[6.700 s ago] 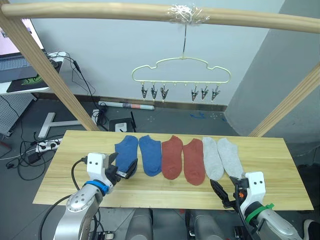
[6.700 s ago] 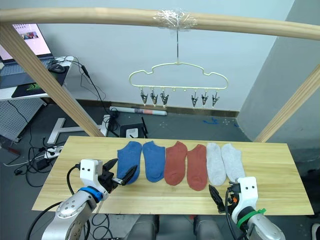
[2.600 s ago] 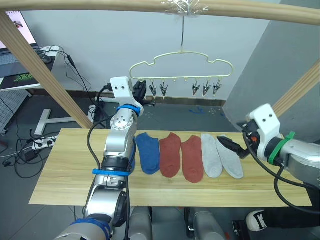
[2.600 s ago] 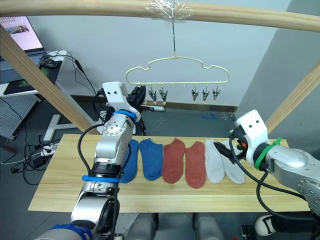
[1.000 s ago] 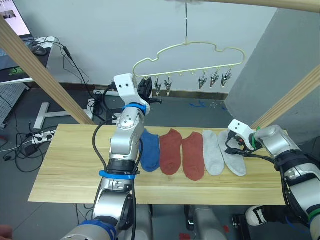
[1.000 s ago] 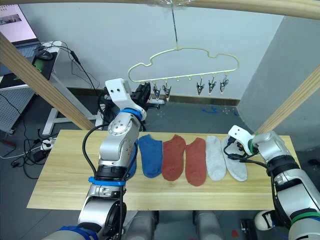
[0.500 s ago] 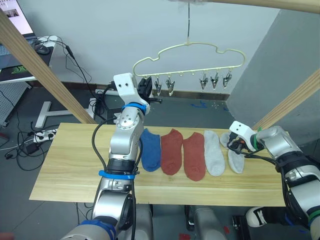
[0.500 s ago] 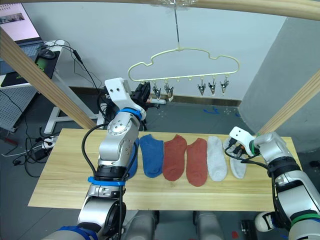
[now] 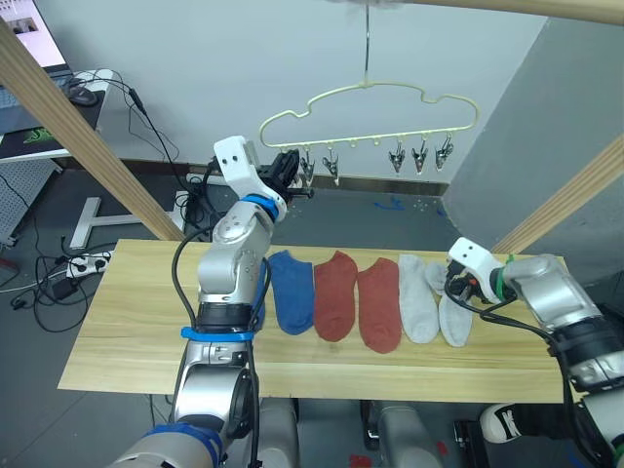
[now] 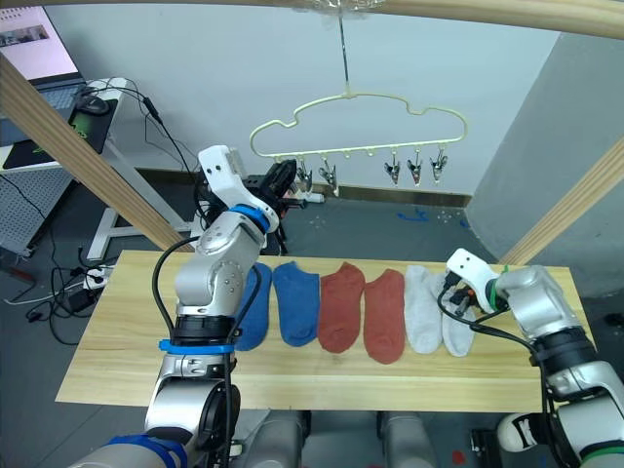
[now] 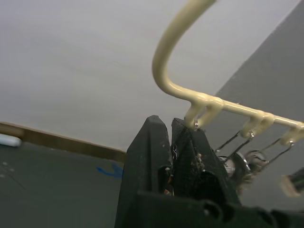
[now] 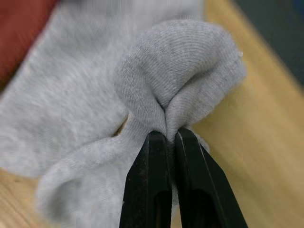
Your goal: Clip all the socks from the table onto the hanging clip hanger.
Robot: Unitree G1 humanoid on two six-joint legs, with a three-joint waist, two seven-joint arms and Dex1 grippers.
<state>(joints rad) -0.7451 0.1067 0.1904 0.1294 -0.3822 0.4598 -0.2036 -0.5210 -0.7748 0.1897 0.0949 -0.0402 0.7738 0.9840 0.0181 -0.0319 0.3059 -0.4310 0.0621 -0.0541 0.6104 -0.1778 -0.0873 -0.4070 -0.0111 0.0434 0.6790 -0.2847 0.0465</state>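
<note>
The cream clip hanger (image 9: 370, 102) hangs from a wooden pole over the table (image 9: 136, 312). My left gripper (image 9: 288, 168) is raised to the hanger's left end. In the left wrist view its fingers (image 11: 156, 152) are shut on the leftmost clip, under the wire (image 11: 173, 57). The socks lie in a row: blue (image 9: 291, 291), another blue (image 10: 251, 310) partly behind my left arm, two rust-red (image 9: 334, 292) (image 9: 378, 304), two grey (image 9: 417, 297). My right gripper (image 12: 169, 137) is shut on a bunched fold of the rightmost grey sock (image 12: 180, 80), also seen at the table's right (image 9: 453, 317).
Slanted wooden poles (image 9: 78, 127) (image 9: 575, 190) stand at both back corners of the table. A desk with a laptop (image 9: 39, 107) and floor cables (image 9: 58, 278) lie behind on the left. Several free clips (image 9: 419, 154) hang to the right on the hanger.
My right gripper has shut on the rightmost grey sock, which now bunches up and has been drawn toward the neighbouring grey sock. My left gripper has risen from over the table to the clip.
</note>
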